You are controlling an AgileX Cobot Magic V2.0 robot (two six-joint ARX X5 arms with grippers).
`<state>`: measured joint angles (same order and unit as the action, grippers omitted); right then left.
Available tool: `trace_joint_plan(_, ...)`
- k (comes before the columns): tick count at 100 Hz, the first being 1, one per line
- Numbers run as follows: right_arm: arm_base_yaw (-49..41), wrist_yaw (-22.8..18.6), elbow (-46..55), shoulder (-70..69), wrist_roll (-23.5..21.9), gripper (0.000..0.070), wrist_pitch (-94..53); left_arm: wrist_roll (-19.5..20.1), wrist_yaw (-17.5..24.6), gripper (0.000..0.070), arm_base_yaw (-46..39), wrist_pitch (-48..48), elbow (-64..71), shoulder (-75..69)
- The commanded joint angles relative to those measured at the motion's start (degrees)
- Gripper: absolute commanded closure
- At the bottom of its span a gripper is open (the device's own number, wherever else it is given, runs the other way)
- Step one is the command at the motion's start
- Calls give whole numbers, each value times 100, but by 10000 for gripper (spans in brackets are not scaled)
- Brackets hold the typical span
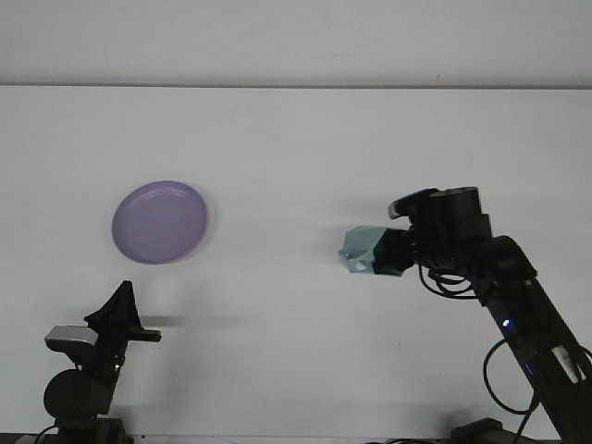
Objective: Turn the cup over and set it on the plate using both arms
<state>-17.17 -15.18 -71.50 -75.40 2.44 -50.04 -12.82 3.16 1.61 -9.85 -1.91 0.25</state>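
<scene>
The right gripper (pixel 393 252) has the pale green cup (pixel 368 251) clamped at its tip and holds it out toward the middle of the white table (pixel 305 139), lifted clear of the surface as far as I can judge from the faint shadow beneath it. The cup lies on its side in the grasp, its body pointing left, away from the arm. That sideways pose looks like a halfway point in turning it over, and carrying it toward the centre makes sense if the other arm is meant to take it.

The purple plate (pixel 159 222) sits flat on the left part of the table, well apart from the cup and with nothing on it. It lies on the left arm's side, which is probably why two arms are needed: the right one has the cup but the plate looks a long reach for it.

The left gripper (pixel 123 310) is parked low near the front edge, just below the plate, pointing up and away from me. From here I can tell that its fingers are closed.

To my eye the job is partway through: cup lifted and tipped, handover and placing not yet done. The risk I would watch is the cup slipping or twisting during the exchange.
</scene>
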Motion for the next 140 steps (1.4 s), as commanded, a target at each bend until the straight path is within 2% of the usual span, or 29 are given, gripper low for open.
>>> trace_joint_plan(1, -341, 184, -232, -278, 201, 699, -192, 11, -17, 689, -9, -59, 35, -7)
trace_joint_plan(13, -848, 466, -586, -903, 245, 699, -682, 9, -17, 689, -9, -59, 35, -7)
trace_joint_plan(45, -1700, 793, -1563, -2382, 431, 699, -1613, 4, -17, 689, -9, -59, 35, -7)
trace_joint_plan(87, -2234, 1095, -1635, -2964, 570, 696, -1838, 4, -17, 688, -9, -59, 35, -7)
trace_joint_plan(92, -2251, 1084, -1635, -2968, 656, 656, -1840, 4, -17, 689, -9, -59, 35, -7)
trace_joint_plan(99, -2256, 1080, -1635, -2968, 667, 536, -1836, 4, -17, 688, -9, -59, 35, -7)
trace_joint_plan(104, -2262, 1078, -1635, -2968, 664, 482, -1829, 4, -17, 688, -9, -59, 35, -7)
trace_joint_plan(117, -2262, 1080, -1637, -2964, 664, 466, -1836, 4, -17, 688, -9, -59, 35, -7)
trace_joint_plan(128, -2197, 1117, -1757, -2898, 662, 395, -2068, -2, -17, 688, -9, -76, 35, -7)
trace_joint_plan(140, -2065, 1117, -2087, -2728, 660, 391, -2428, -199, -15, 688, -9, -227, 11, -7)
